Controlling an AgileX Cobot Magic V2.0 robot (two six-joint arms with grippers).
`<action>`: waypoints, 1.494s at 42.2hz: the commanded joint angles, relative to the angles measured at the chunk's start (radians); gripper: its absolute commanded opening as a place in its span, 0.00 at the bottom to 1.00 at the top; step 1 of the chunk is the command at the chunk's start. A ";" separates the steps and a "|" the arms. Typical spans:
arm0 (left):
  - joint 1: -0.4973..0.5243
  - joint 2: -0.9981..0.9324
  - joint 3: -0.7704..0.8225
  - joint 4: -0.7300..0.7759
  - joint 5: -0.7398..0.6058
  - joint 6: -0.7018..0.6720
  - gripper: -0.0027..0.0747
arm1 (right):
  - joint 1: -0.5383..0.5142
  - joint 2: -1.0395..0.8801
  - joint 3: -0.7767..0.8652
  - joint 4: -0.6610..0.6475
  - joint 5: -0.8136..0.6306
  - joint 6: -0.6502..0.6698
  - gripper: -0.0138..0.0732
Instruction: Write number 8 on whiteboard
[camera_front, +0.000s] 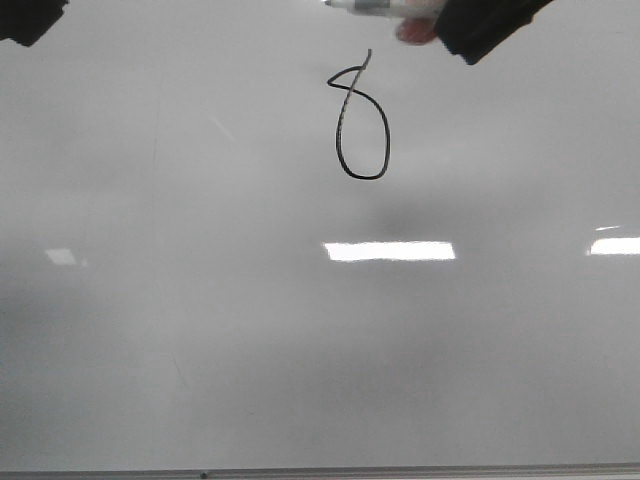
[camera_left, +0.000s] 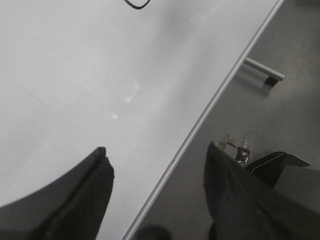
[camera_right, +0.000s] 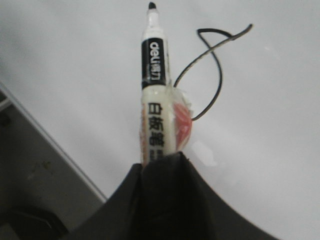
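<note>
Glossy pale grey-white, the large flat whiteboard (camera_front: 200, 330) fills the front view, a thin metal strip running along its near edge and bright rectangular light reflections (camera_front: 389, 251) lying across its lower middle, toward 6 o'clock from the writing. In the left wrist view the same board (camera_left: 75, 100) ends at its metal edge, with a dull grey floor (camera_left: 280, 120) beyond it.

The left claw (camera_left: 155, 170) shows two dark fingers (camera_left: 85, 200) spread wide apart with nothing between them; it hangs over the board's edge. In the front view only a dark corner of it appears at 10 o'clock (camera_front: 30, 20).

The right claw (camera_right: 160, 165) is clamped on a white marker with a black band and black tip (camera_right: 152, 90); a pinkish pad or tape sits beside the marker at the fingers. In the front view this claw (camera_front: 440, 25) enters at 1 o'clock, the marker (camera_front: 365, 7) pointing toward 9 o'clock. Whether the tip touches the board cannot be told.

The number 8 (camera_front: 360, 120), a thin black hand-drawn figure, stands on the upper middle of the board at 12 o'clock: a tall oval lower loop under a small pointed, crossed upper loop with a tail. It lies just below the marker. Seen from the right wrist, the figure (camera_right: 210, 65) is just beside the marker's barrel.
</note>
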 joint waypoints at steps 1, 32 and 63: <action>-0.043 -0.018 -0.024 -0.084 -0.041 0.053 0.57 | 0.005 -0.106 0.012 0.009 0.080 -0.105 0.09; -0.461 0.324 -0.217 -0.180 -0.099 0.236 0.74 | 0.005 -0.215 0.035 0.129 0.476 -0.361 0.09; -0.477 0.362 -0.242 -0.216 -0.092 0.313 0.07 | 0.005 -0.215 0.035 0.128 0.477 -0.436 0.17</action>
